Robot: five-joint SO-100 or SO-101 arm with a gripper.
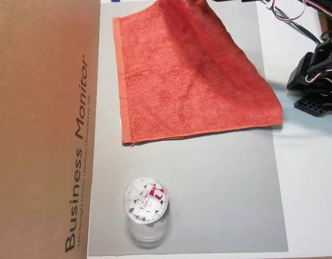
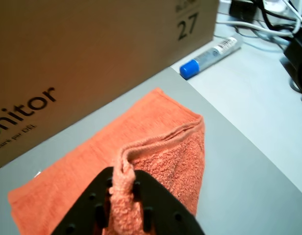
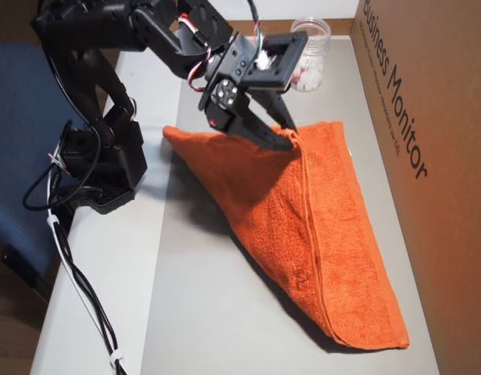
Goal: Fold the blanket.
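Observation:
The blanket (image 1: 187,81) is an orange-red terry towel lying on the grey mat (image 1: 225,194). One corner of it is lifted off the mat. My gripper (image 3: 286,134) is shut on that corner, and in an overhead view the cloth hangs from it in a sloping sheet down to the mat. In the wrist view the black fingers (image 2: 94,208) pinch a bunched strip of blanket (image 2: 161,147), with the folded hem running away from them. The rest of the blanket (image 3: 334,258) lies flat beside the cardboard box.
A tall brown cardboard box (image 1: 42,124) borders the mat. A clear plastic cup (image 1: 146,208) of white pieces stands on the mat. A blue-capped tube (image 2: 210,58) lies past the mat's corner. Cables (image 3: 76,281) trail from the arm's base (image 3: 108,172).

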